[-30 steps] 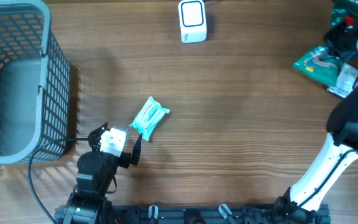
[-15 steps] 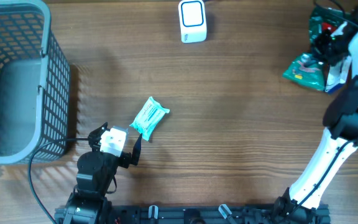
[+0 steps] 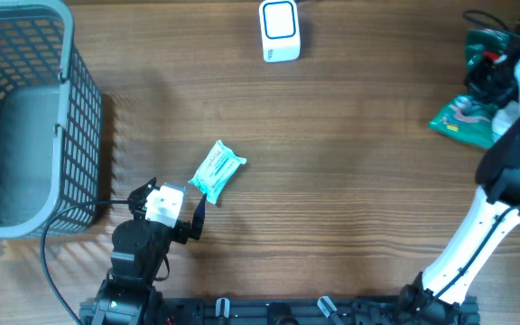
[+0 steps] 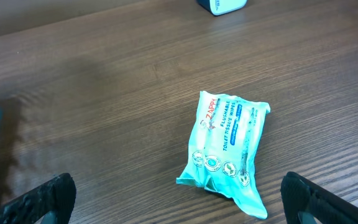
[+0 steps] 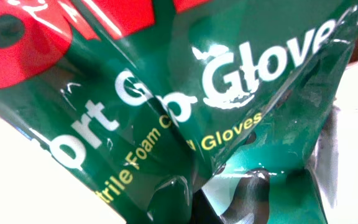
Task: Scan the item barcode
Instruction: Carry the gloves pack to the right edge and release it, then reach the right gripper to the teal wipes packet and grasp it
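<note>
1. Right gripper (image 3: 492,77), far to the right of the scanner (image 3: 280,30): jaws clamped together on the green gloves packet (image 3: 463,116).
2. Left gripper (image 4: 185,202): jaws spread wide, holding nothing, facing a teal wipes packet (image 4: 229,146) lying left of the scanner.

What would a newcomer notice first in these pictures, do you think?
The green glove pack filling the right wrist view, held by the right end effector at far right. Then the teal wipes pack before the open left end effector, and the grey basket at far left.
</note>
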Robot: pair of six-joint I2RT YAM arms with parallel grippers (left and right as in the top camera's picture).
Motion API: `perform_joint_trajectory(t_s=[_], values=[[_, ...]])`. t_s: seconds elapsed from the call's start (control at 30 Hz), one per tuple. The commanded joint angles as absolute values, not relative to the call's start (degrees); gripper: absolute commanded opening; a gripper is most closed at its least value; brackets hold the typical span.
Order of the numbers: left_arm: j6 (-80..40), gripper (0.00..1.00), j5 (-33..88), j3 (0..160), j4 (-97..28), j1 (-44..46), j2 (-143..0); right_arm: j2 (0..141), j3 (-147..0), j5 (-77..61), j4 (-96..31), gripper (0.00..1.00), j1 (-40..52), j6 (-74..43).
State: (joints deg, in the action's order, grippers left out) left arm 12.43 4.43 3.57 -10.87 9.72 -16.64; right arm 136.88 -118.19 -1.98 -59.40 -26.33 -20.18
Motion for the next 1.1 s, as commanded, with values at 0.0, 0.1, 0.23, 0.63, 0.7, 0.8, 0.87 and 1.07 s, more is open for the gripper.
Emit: perform_joint_trajectory(t_s=[0.0,0.1,0.23,0.63,0.7,0.8,0.87,1.07], values=[[13.1,1.0,5.1,3.3,-10.8,9.5,-16.5,137.5,-118.5,2.2,-59.6,0.04,-32.0,-17.7],[13.1,1.0,5.1,3.3,-10.8,9.5,-16.5,137.5,-118.5,0.4,-59.7,0.11,-34.0,-16.5],[13.1,1.0,5.1,3.3,-10.8,9.5,-16.5,137.2,-120.4,-9.1,-61.4,0.64,-34.5,-16.5],[13.1,1.0,5.1,3.3,-10.9,9.5,-16.5,121.0,-130.8,-16.5,-70.4,1.0,-23.2,-18.3],[13.1,1.0,5.1,3.3,-10.8,9.5,-16.5,118.6,-130.8,-21.0,-72.6,1.0,-17.9,-18.2],[13.1,1.0,5.1,3.3,-10.8,9.5,-16.5,119.2,-130.0,-29.2,-76.0,1.0,-8.9,-18.2],[13.1,1.0,5.1,3.3,-10.8,9.5,-16.5,119.9,-126.5,-33.3,-77.0,1.0,-1.3,-18.0],[13.1,1.0,5.1,3.3,-10.8,9.5,-16.5,121.0,-113.7,-39.1,-72.2,1.0,15.8,-0.6]])
